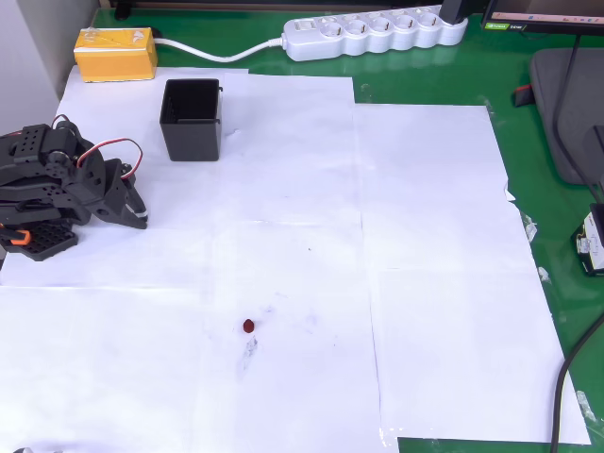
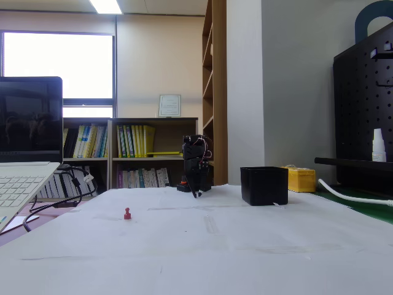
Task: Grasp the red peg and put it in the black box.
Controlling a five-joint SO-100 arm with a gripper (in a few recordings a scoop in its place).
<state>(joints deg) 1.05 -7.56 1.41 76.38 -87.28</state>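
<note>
Evidently nothing has been grasped yet: the tiny dark red, roundish peg [image 1: 248, 326] lies alone on the white paper sheets [image 1: 425, 236] covering the green table [image 1: 557, 396], out in the open near the lower middle of the overhead view, well apart from everything else, and in the fixed view it stands upright on a small base [image 2: 127, 213]. The small square black plastic box [image 1: 192, 119] sits open-topped near the upper left of the overhead view, just below a yellow rectangular block [image 1: 115, 53] and beside the folded black robot arm [image 1: 66, 184], probably so the drop is a short reach from the base. The arm is curled in on itself at the paper's left edge, looking like a resting pose, its gripper [image 1: 132, 209] pointing toward the sheet; whether its fingers are parted or closed I cannot tell, but nothing appears held. A white power strip [image 1: 373, 33] lies along the far edge, clear of the working area. The peg's isolated position should leave room for an unobstructed descent.
</note>
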